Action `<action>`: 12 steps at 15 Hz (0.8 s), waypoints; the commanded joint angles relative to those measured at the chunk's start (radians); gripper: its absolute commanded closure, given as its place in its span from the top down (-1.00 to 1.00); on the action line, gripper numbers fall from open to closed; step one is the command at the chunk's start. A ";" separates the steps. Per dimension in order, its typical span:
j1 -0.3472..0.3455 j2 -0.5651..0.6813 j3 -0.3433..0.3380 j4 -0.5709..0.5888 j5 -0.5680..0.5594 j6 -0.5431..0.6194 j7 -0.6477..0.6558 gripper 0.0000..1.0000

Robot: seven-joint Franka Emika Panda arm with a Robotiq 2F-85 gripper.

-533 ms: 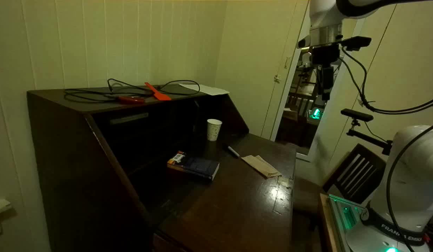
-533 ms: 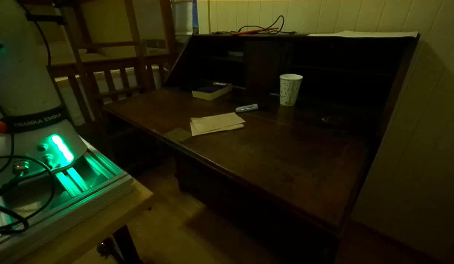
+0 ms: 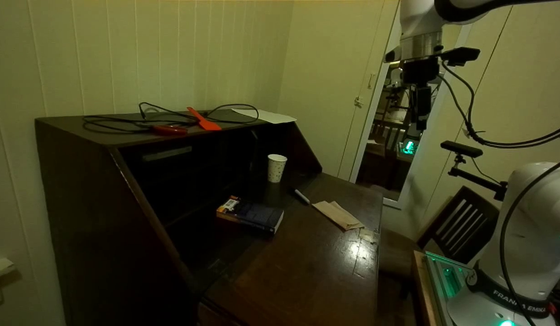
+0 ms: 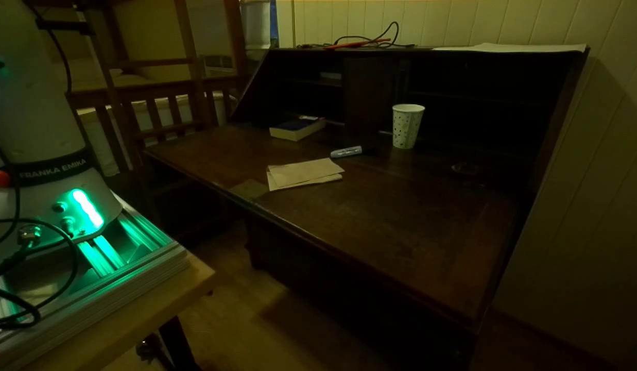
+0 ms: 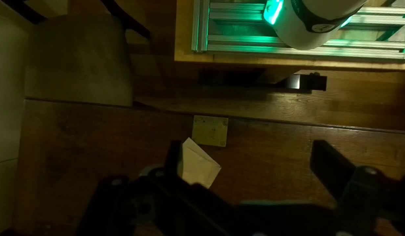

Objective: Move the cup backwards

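Observation:
The cup is a white, slightly tapered paper cup with small dark specks. It stands upright on the dark wooden desk, near the rear shelves, in both exterior views (image 3: 276, 168) (image 4: 407, 127). My gripper (image 3: 421, 124) hangs high above the desk's front side in an exterior view, well apart from the cup. In the wrist view its two fingers (image 5: 246, 154) are wide apart with nothing between them. I cannot make out the cup in the wrist view; the gripper body covers the lower part.
A thick book (image 3: 250, 215), a marker (image 4: 346, 152) and folded brown paper (image 4: 304, 174) lie on the desk (image 4: 400, 216). Cables, a red spatula (image 3: 203, 120) and a white sheet (image 3: 266, 116) lie on the desk's top. A chair (image 3: 461, 222) stands beside the desk.

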 commanded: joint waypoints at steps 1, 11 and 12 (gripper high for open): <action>0.027 -0.001 -0.019 0.003 -0.009 -0.006 0.013 1.00; -0.037 0.227 -0.130 0.057 0.140 0.331 0.246 1.00; -0.041 0.260 -0.138 0.066 0.156 0.361 0.243 1.00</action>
